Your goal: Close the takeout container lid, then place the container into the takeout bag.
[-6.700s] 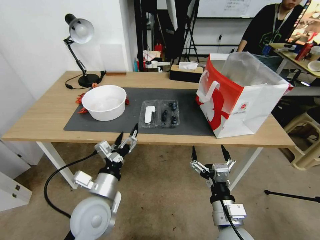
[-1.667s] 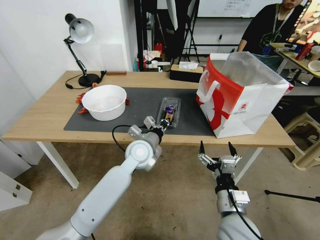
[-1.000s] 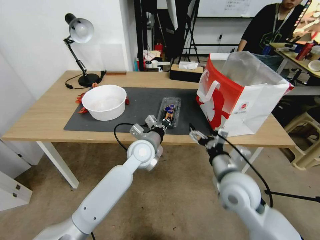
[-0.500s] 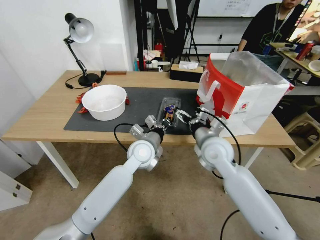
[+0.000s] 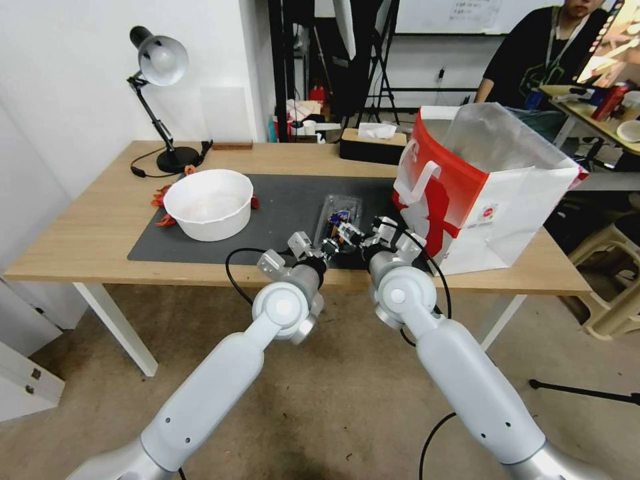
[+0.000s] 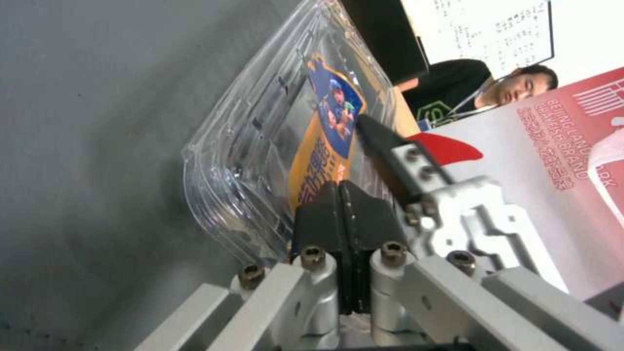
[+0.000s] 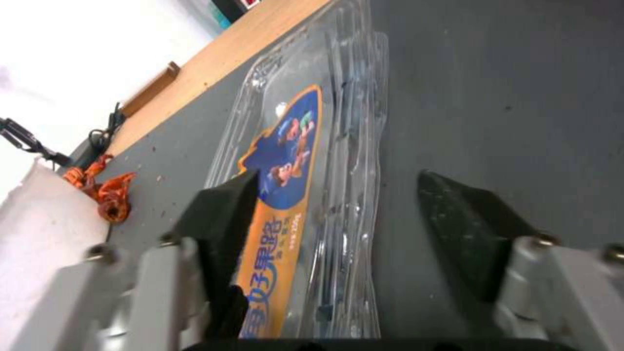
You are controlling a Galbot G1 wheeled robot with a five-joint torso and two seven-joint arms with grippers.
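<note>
Your left end effector [image 6: 338,195], fingers together, pins the lid [image 5: 340,210] down; your right end effector [image 7: 354,229], fingers apart, straddles the container [image 7: 325,185] to grip it.

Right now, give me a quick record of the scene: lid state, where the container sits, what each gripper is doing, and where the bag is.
lid: takeout container lid folded down over the container, label up
container location: on the dark mat, left of the takeout bag
left gripper: fingers shut, at the container's near end
right gripper: open, one finger over the lid, the other over the mat beside the container
bag: upright, open-topped, on the table's right side
other: white bowl on the mat's left end
</note>
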